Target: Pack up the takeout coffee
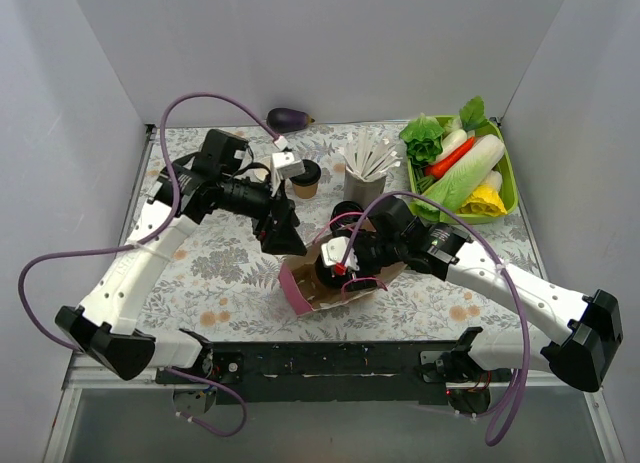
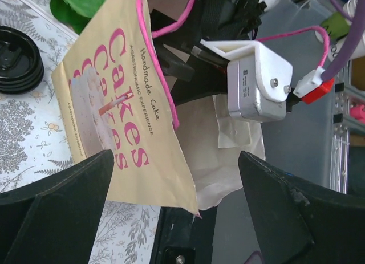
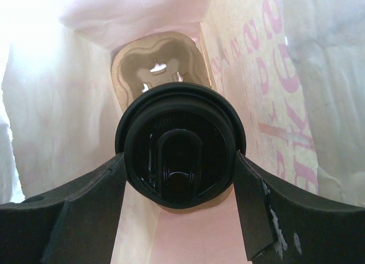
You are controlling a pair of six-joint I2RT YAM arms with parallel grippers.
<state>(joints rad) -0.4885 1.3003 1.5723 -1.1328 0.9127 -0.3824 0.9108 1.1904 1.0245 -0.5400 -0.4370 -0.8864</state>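
Observation:
The takeout coffee [image 3: 179,144], a kraft cup under a round black lid, hangs inside the paper bag [image 3: 268,76]. My right gripper [image 3: 179,161] is shut on it, with a finger pressed to each side of the lid. Below the cup, a tan pulp carrier [image 3: 131,64] lies at the bottom of the bag. From above, the bag [image 1: 300,293] leans open near the table's front, and my right gripper [image 1: 340,266] reaches into its mouth. My left gripper [image 2: 177,218] stands open at the bag's printed edge [image 2: 131,155], touching nothing. In the top view, the left gripper [image 1: 285,238] is by the bag's left rim.
Another kraft cup [image 1: 305,180] stands behind the bag, beside a grey cup of white sticks [image 1: 368,173]. Black lids [image 2: 17,59] are stacked just behind the bag. A green tray [image 1: 508,173] of vegetables sits at the back right. An eggplant [image 1: 288,116] lies at the back wall.

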